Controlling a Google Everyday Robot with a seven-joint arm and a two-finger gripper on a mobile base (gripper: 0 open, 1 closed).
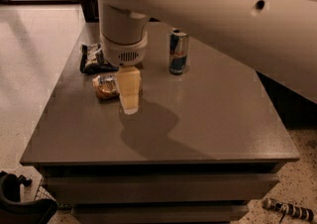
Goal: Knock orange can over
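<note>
A low grey table [213,119] on a pale speckled floor [29,74], lit warm, and the action is all on its left half. There's the orange can [105,87], sitting at about 9 o'clock from the table's middle, and it looks to be down on its side, coppery body with a pale patch showing. Right at its 3 o'clock hangs the gripper [130,104], pale yellow, pointing straight down with its tip above the tabletop, up against the can or just beside it; which of the two I can't make out, and whether the gripper is released or clenched I cannot tell either. A dark shadow [148,129] spreads from it toward 5 o'clock. At the can's 12 o'clock, near the table's far left edge, lies a dark snack bag [94,58]. Out at the can's 2 o'clock, well apart, a blue-and-silver can [178,52] stands upright. Above it all the big white arm [208,5] sweeps in from the right and drops down to the gripper.
</note>
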